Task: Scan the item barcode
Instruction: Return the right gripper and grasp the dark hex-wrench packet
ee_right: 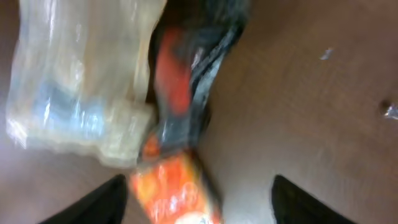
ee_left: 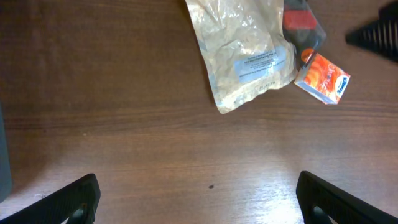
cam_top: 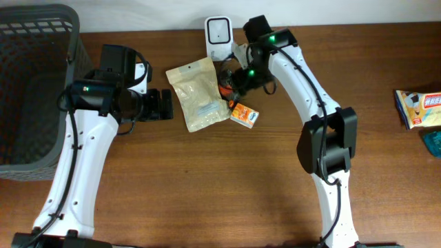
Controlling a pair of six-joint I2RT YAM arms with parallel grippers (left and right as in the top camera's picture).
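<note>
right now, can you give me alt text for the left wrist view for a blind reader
A crinkled beige pouch with a white label lies on a brown wooden table, a small orange carton beside its lower right corner and a black-and-red packet just above the carton. The left gripper is open, its two dark fingers at the bottom corners.

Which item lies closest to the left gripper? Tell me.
The tan pouch, right beside the left gripper; the orange box and black-red packet lie beyond it.

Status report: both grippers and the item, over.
Left gripper open, empty, facing beige pouch. Right gripper open over black-and-red packet and orange box, nothing held. White scanner behind them; pouch crowds the packet's side.
</note>
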